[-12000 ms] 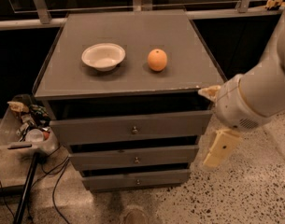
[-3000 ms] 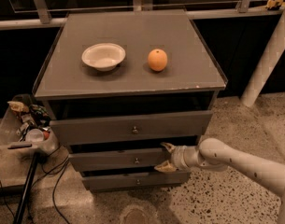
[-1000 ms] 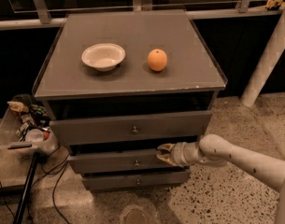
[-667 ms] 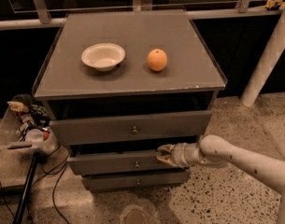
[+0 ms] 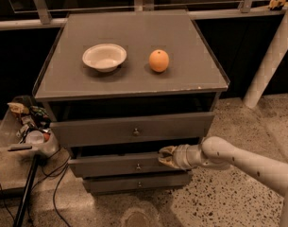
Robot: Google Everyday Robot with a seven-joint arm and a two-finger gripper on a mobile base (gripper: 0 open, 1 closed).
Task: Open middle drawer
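Note:
The grey cabinet has three drawers. The middle drawer point(image 5: 110, 165) is a mid-sized grey front with a small round metal knob point(image 5: 138, 166) at its centre. It sits under the taller top drawer point(image 5: 87, 131), with a dark gap above it. My gripper point(image 5: 166, 156) reaches in from the right on a white arm point(image 5: 238, 161). It is at the upper right part of the middle drawer's front, to the right of the knob and a little above it.
A white bowl point(image 5: 104, 56) and an orange point(image 5: 159, 60) sit on the cabinet top point(image 5: 134, 30). The slim bottom drawer point(image 5: 110, 184) lies below. A low tray with clutter point(image 5: 28, 126), cables and a stand leg point(image 5: 25, 193) are at the left. A white post point(image 5: 271, 60) stands at the right.
The arm came down from the cabinet's right side to the middle drawer's front. Over the last second the gripper has barely moved, and the drawer front looks unchanged.

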